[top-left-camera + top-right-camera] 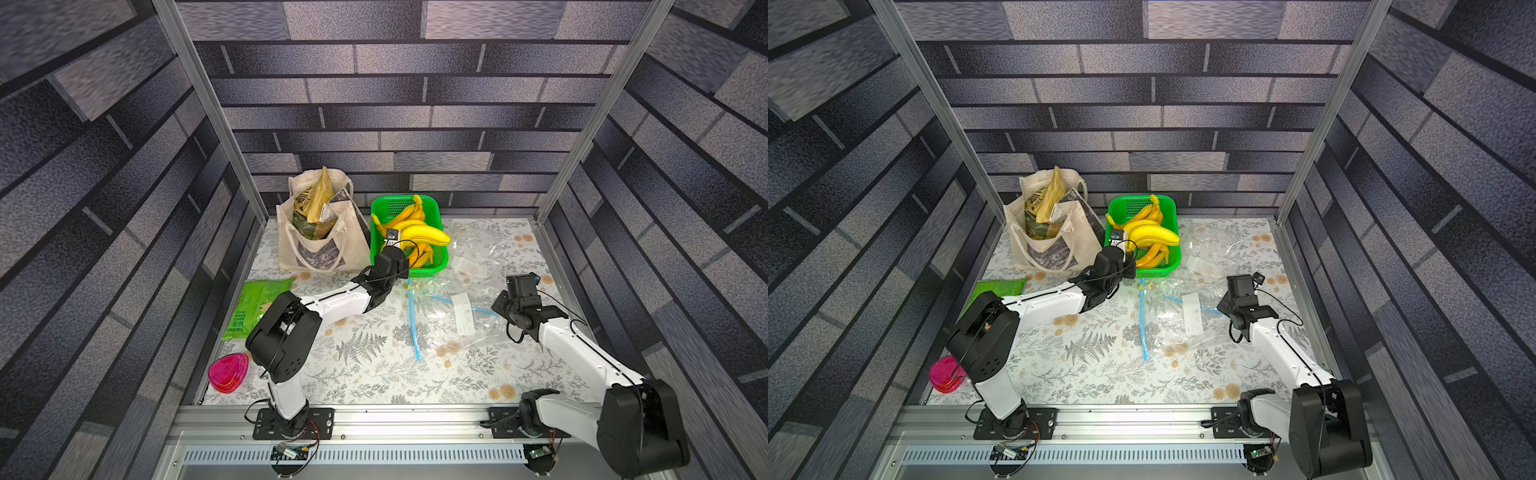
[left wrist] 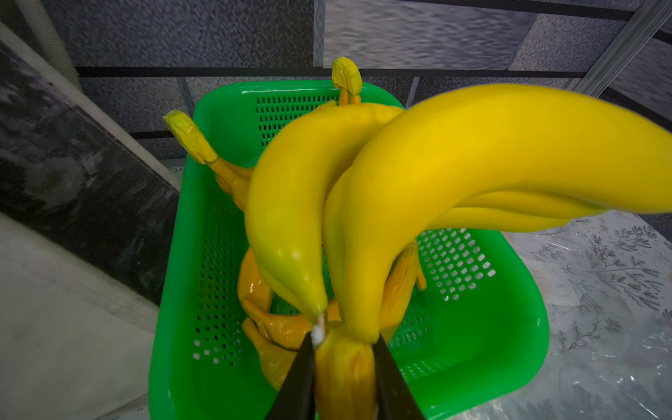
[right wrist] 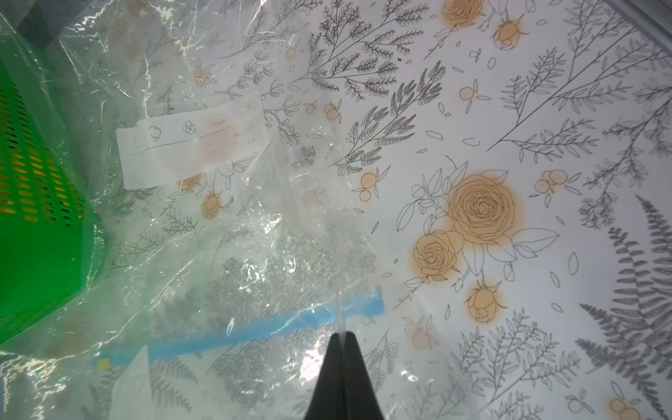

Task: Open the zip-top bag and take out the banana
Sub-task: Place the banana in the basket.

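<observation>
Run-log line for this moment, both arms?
left gripper: shut on bananas at stem, over basket | right gripper: shut, pinching bag | bag: on table, empty

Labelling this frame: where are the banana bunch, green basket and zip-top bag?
banana bunch (image 2: 472,152), left wrist view, nearest banana's body
green basket (image 1: 434,266), in a top view, near wall
zip-top bag (image 1: 413,316), in a top view, blue zipper strip

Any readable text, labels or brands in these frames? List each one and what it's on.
Nothing can be read well enough to quote.
Green pack: printed characters, too small to read.
Snack bag in tote: dark lettering, blurred.
Label on zip bag: print too small.
Second label on second bag: icons and faint print, unreadable.
</observation>
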You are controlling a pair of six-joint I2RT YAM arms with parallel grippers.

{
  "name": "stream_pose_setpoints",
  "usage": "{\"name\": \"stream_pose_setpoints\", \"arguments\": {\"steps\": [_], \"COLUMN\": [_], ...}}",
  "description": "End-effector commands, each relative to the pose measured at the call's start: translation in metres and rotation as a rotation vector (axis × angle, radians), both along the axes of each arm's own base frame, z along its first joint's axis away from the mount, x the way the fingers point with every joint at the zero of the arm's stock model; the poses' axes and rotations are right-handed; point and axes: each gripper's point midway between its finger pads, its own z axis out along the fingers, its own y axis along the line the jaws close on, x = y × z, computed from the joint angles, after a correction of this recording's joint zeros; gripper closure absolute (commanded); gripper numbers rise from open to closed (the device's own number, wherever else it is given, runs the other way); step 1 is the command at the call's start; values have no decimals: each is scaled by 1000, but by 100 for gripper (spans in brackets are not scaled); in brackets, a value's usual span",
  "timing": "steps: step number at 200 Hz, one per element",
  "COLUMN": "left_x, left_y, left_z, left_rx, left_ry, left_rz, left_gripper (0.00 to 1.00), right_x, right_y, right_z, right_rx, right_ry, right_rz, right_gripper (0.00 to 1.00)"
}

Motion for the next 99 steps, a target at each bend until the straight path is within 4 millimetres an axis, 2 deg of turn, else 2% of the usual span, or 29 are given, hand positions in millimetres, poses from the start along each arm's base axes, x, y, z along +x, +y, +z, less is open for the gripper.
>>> {"name": "stream_pose_setpoints", "arguments": {"steps": [1, 24, 50, 73, 99], "left_x": [12, 21, 27, 27, 22], "left_y": [-6, -3, -4, -1, 3], "left_z": [0, -12, -18, -14, -5], "left_rx": [11, 22, 49, 53, 54], "left_ry": [14, 43, 78, 78, 66], "left_rz": [-30, -18, -14, 5, 7], "left_gripper": [86, 82, 73, 52, 38], "right_x": [5, 7, 10, 11, 8], "right_y": [-1, -8, -12, -12, -15], "right_z": [1, 7, 20, 29, 35], "right_rx": [-20, -55, -83, -81, -92], "right_ry": [-3, -3, -10, -37, -41], "right_rz": [6, -17, -29, -27, -33], "right_gripper": [94, 86, 72, 63, 56]}}
